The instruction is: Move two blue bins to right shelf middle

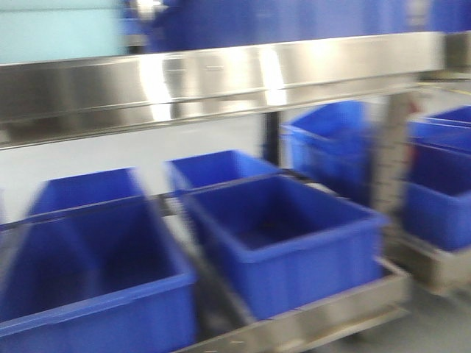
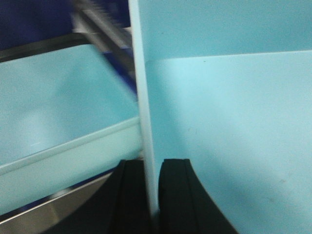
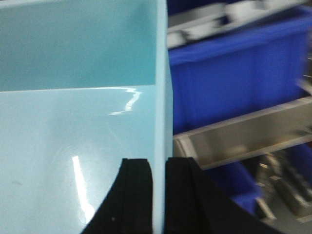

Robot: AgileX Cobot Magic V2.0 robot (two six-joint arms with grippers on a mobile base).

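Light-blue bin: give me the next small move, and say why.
Likely ease the bin forward, kept level, over the steel tier's lip. The left gripper and right gripper each pinch a wall of it, so it is held on two sides. The front view is blurred, and whether the bin already rests there cannot be told.

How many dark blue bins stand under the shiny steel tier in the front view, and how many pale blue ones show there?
Dark blue bins: 7 (the far-right two are blurred)
Pale blue bin: 1
Total: 8
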